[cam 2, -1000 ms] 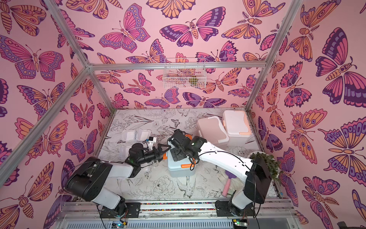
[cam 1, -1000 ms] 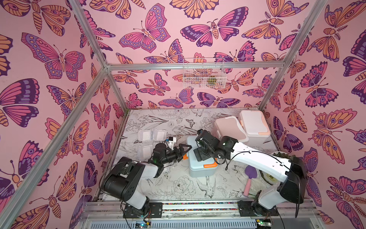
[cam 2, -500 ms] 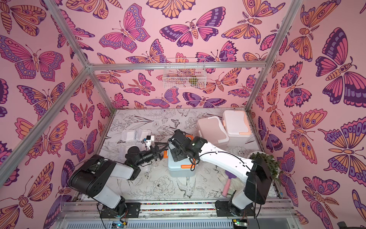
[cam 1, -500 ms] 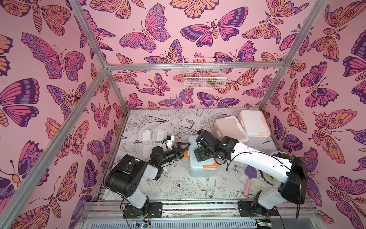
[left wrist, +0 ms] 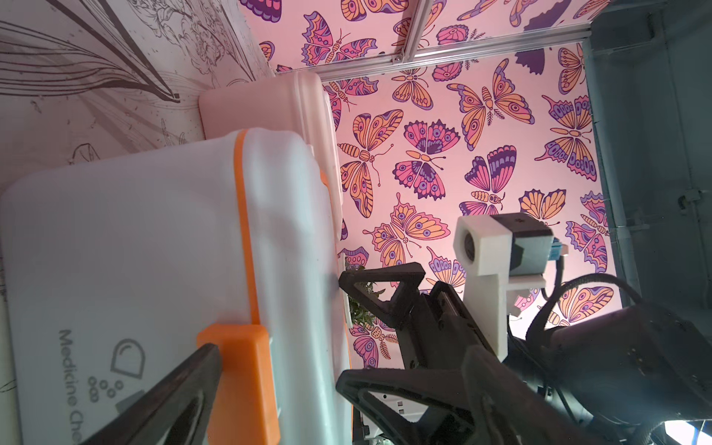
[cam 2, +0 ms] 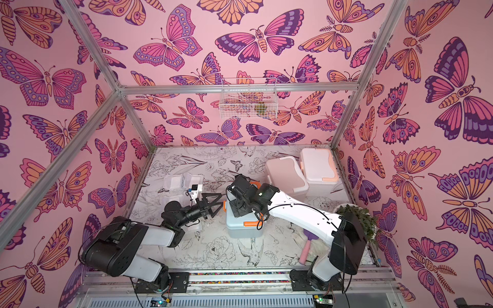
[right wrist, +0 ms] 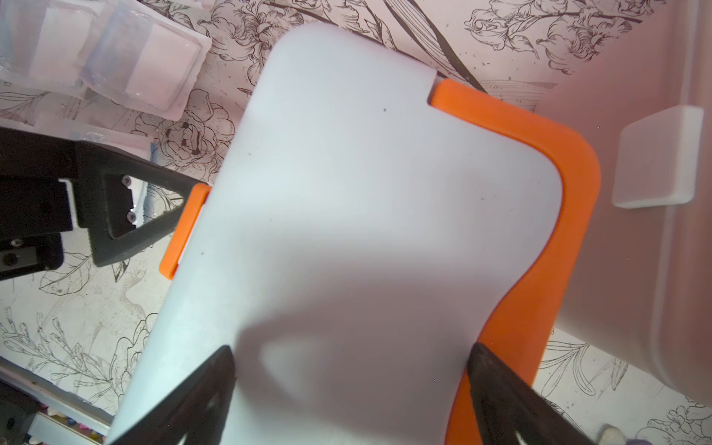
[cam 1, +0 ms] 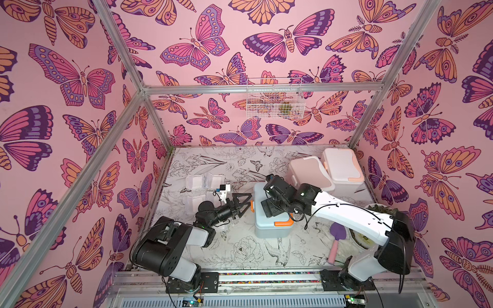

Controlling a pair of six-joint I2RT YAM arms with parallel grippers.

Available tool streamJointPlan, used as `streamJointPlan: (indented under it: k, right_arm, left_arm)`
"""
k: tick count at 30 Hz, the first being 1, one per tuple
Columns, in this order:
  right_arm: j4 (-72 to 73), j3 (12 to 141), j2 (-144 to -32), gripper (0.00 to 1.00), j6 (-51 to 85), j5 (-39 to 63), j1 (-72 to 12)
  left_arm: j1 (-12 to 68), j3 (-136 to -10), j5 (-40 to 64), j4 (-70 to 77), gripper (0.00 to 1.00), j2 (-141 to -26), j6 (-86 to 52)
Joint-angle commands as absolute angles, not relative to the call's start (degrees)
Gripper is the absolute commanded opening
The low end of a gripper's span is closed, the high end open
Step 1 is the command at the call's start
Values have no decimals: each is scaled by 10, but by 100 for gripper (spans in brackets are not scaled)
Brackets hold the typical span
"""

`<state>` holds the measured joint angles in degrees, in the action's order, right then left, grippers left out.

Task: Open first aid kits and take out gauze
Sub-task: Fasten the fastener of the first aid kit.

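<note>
The light blue first aid kit (cam 1: pixel 269 221) (cam 2: pixel 241 226) stands mid-table with its lid down. My right gripper (cam 1: pixel 272 210) (right wrist: pixel 350 356) hovers open just over that lid (right wrist: pixel 366 192), its jaws spread wide across it. My left gripper (cam 1: pixel 249 203) (cam 2: pixel 221 202) (left wrist: pixel 279 370) is open at the kit's left side. Its jaws straddle the orange side latch (left wrist: pixel 239 381) (right wrist: pixel 185 231), one finger low against the body, the other level with the lid top. The pink kit (cam 1: pixel 310 173) and the white kit (cam 1: pixel 342 166) stand shut at the back right. Clear gauze packets (cam 1: pixel 196 182) (right wrist: pixel 154 73) lie on the table at the left.
A purple brush with a pink handle (cam 1: pixel 336 242) lies near the front right, beside a potted plant (cam 2: pixel 357 216). A wire basket (cam 1: pixel 274 98) hangs on the back wall. The butterfly walls close in on both sides, and the pink kit (right wrist: pixel 635 231) sits close behind the blue one.
The left arm has risen and stretched out a little, its gripper staying by the blue kit's side latch. The right arm and the kits have not moved.
</note>
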<state>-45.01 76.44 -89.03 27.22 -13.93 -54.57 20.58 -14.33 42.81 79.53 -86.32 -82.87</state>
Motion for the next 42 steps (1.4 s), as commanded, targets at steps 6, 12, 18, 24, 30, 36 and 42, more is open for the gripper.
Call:
streamJointPlan:
  k: [6,12,18,24,30,36,42]
  right_arm:
    - [-514,731,-919,93,274,-112,-550]
    - [-510,729,-920,93,273,-109,-550]
    - [-503,729,-924,93,272,-101,-550]
    - [-501,728,-930,93,271,-99,-550]
    - [-500,727,-935,93,270,-98,-550]
    - [-497,727,-937,93,271,-96,-550]
    - [-499,725,-937,93,271,-97,-550]
  left_arm:
    - [194,-133,444,796,100,-875,-831]
    - [222,-148,436,799,100,-901,-832]
    - [253,-161,422,798,100,-909,-834]
    - [252,-158,424,799,100,-888,-838]
    - [233,-145,431,798,100,-867,-848]
    - [222,-138,435,799,100,-851,-853]
    - [214,-130,435,798,100,-847,-854]
